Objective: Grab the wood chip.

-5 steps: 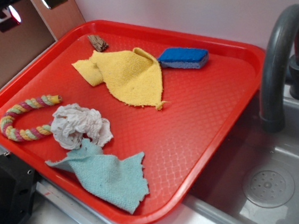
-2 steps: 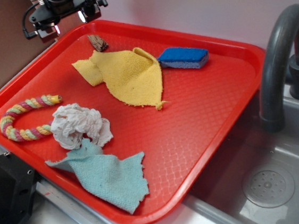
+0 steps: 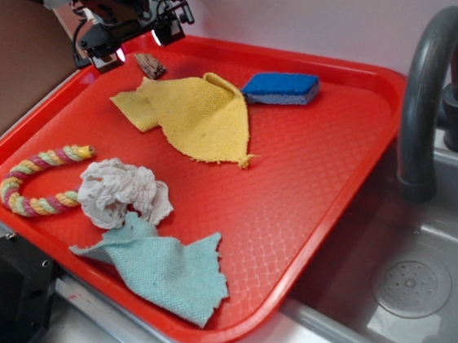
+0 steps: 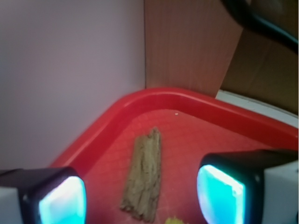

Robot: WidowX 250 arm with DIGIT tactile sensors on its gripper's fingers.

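Note:
The wood chip (image 3: 150,64) is a small brown, grainy wedge lying flat in the far left corner of the red tray (image 3: 326,161). In the wrist view the wood chip (image 4: 144,173) lies lengthwise between my two glowing pads (image 4: 219,194), touching neither. My gripper (image 3: 136,48) hangs open just above the chip, its fingers spread to either side. Nothing is held.
A yellow cloth (image 3: 194,114) lies right beside the chip; its tip (image 4: 175,220) shows at the wrist view's bottom. A blue sponge (image 3: 281,88), rope toy (image 3: 37,182), crumpled white rag (image 3: 120,191) and teal cloth (image 3: 165,268) share the tray. Wall (image 4: 70,70) and brown panel (image 4: 187,42) stand close behind. A sink and faucet (image 3: 431,101) are right.
My gripper has travelled from the upper left corner of the view rightward and down, arriving over the wood chip. Everything on the tray stays where it was.

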